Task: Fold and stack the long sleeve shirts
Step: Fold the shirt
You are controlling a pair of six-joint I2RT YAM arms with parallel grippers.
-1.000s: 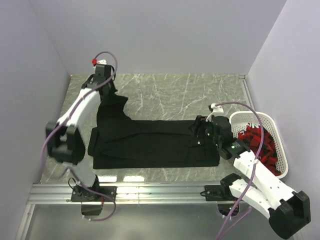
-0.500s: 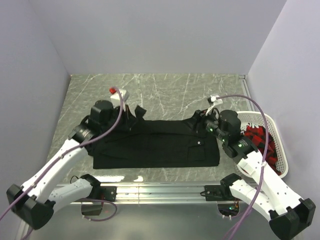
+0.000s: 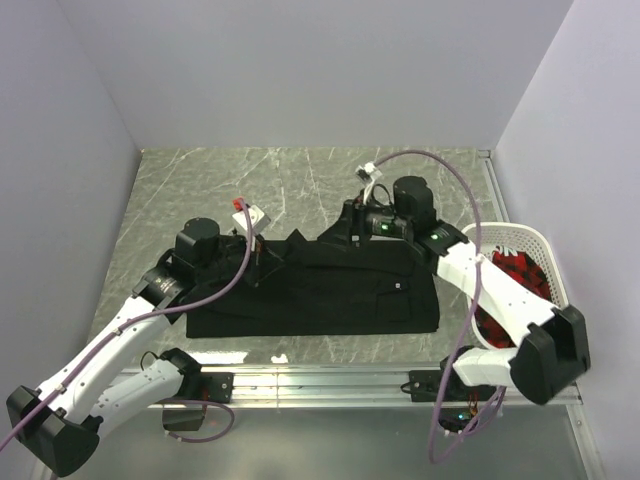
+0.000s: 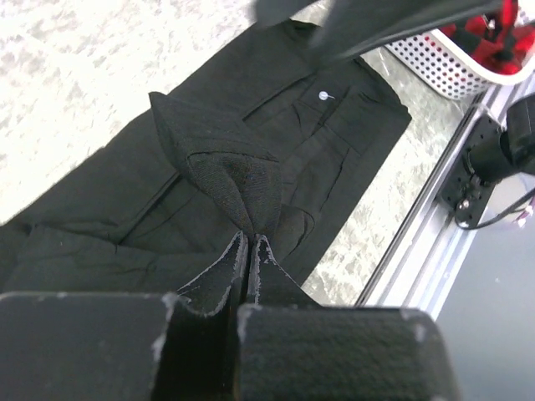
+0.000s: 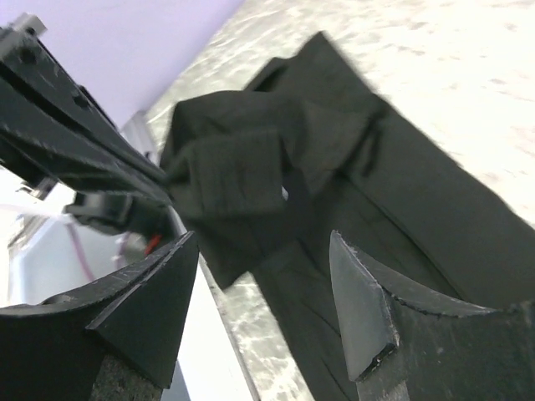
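A black long sleeve shirt (image 3: 340, 295) lies as a wide band across the near middle of the table, with a pale button (image 4: 324, 96) on its chest pocket. My left gripper (image 3: 262, 262) is shut on a bunched fold of its sleeve (image 4: 238, 180) and holds it raised over the shirt's left half; the fingertips (image 4: 248, 242) are pressed together on the cloth. My right gripper (image 3: 347, 228) is open and empty above the shirt's far edge. In the right wrist view the right gripper (image 5: 263, 292) has spread jaws, with the lifted sleeve (image 5: 242, 180) beyond them.
A white slotted basket (image 3: 520, 238) holding red cloth (image 3: 515, 278) stands at the table's right edge; it also shows in the left wrist view (image 4: 443, 63). A metal rail (image 3: 320, 385) runs along the near edge. Walls close in the left, back and right.
My left gripper has carried the sleeve from the far left corner rightward over the shirt's body. My right gripper has moved from the collar end leftward and farther back.
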